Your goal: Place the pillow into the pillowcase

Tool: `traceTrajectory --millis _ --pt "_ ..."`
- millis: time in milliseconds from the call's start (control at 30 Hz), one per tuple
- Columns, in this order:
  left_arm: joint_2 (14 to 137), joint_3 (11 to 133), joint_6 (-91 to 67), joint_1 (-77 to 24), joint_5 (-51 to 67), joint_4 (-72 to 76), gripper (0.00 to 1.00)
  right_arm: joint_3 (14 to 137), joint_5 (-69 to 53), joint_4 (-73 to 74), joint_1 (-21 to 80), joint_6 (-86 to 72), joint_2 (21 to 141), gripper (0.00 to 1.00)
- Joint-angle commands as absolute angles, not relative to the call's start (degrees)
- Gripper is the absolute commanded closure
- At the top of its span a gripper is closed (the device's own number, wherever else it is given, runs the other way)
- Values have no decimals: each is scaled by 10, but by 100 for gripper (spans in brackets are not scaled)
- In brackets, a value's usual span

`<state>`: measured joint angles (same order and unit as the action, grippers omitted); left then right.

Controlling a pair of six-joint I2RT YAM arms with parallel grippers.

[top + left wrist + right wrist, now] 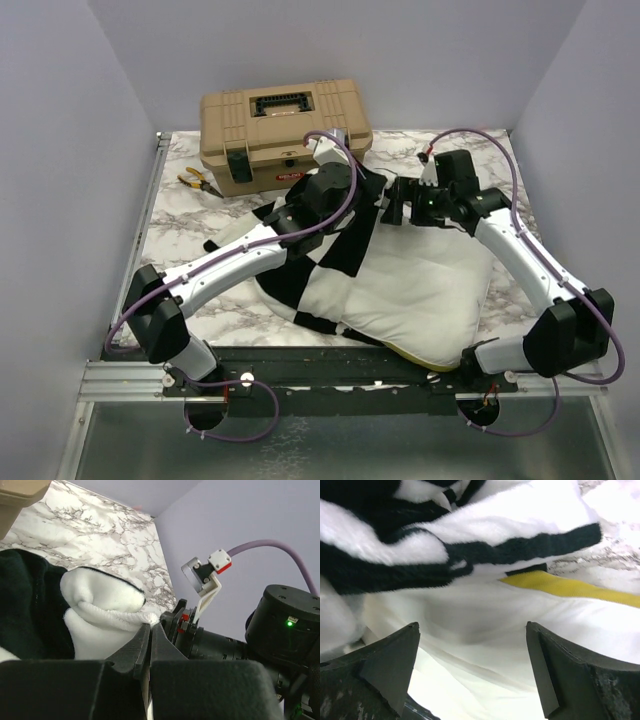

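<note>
The white pillow lies mid-table with its yellow edge strip at the near side. The black and cream checkered pillowcase covers its left and far part. My left gripper is at the pillowcase's far edge. In the left wrist view it is shut on the fleecy white hem of the pillowcase. My right gripper is close beside it. In the right wrist view it is open just above the pillow, with the yellow strip and the pillowcase beyond.
A tan toolbox stands at the back of the marble table, close behind both grippers. Yellow-handled pliers lie left of it. Grey walls enclose three sides. The right arm's wrist fills the right of the left wrist view.
</note>
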<state>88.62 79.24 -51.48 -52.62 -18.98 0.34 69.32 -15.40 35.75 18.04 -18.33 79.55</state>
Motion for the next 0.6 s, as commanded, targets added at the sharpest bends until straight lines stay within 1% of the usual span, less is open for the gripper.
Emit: traceTrajectory --millis 0,100,167,267,367,400,433,467,500,533,567 --pt "877 792 -504 -526 -190 87 100 712 -82 437 183 -168 772 8" --pt "901 803 -505 -526 -170 85 100 693 -10 452 183 -177 733 8" --pt "918 811 -508 -526 -167 85 100 681 12 462 183 -178 707 8" --pt "956 844 -501 -526 -141 75 100 667 16 475 183 -188 665 8" --pt "1007 907 -478 -526 -84 28 100 668 8 488 183 -193 640 8" --pt "1021 929 -469 -526 -70 6 94 672 4 496 183 -193 638 8" --pt "1031 945 -459 -526 -62 -26 74 675 4 504 183 -193 638 8" --pt "1035 956 -447 -526 -60 -53 53 678 -16 508 182 -192 637 8" --pt "1034 962 -435 -526 -68 -78 38 678 -30 511 183 -191 636 8" --pt "1027 958 -422 -527 -81 -99 29 676 -45 512 183 -191 633 7" --pt "1014 948 -411 -527 -102 -115 22 672 -62 509 183 -192 630 7"
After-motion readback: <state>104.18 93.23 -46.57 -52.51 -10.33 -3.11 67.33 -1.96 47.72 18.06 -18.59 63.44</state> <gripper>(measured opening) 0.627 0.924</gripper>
